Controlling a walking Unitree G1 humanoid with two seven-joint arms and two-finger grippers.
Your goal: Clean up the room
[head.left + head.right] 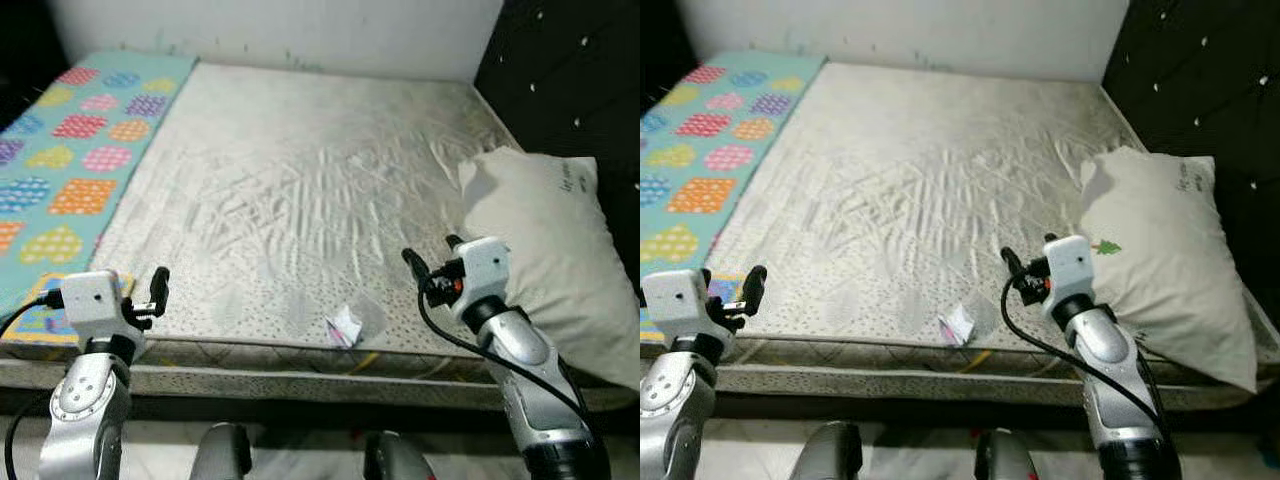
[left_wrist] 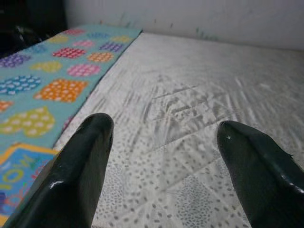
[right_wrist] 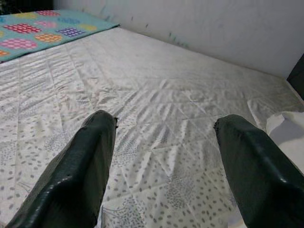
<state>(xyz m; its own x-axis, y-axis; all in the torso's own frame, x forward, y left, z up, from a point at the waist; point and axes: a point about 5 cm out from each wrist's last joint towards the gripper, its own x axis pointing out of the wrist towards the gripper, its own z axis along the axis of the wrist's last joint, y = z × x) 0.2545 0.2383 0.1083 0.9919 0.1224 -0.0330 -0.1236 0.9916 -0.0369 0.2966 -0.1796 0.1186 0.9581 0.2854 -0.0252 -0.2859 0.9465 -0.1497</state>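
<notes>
Item: a small crumpled paper scrap, white with a touch of pink, is found lying on the mattress close to its near edge, roughly midway between the two arms.

Left hand: it is held over the near left corner of the mattress, beside the colourful mat; its two black fingers are spread wide, with nothing between them. It is set well apart from the scrap.

Right hand: it is held over the near right part of the mattress, just beside the pillow; its fingers are likewise spread wide and nothing is gripped. The scrap is seen near it, toward the robot's left.

Mattress: pale, quilted and speckled with grey; its cover is wrinkled across the middle.

Pillow: off-white, with small print near its upper corner, laid along the right side of the mattress against a dark tufted headboard.

Mat: turquoise, patterned with dotted shapes in orange, yellow, pink and purple, laid along the left side.

Wall: white, behind the far edge.
</notes>
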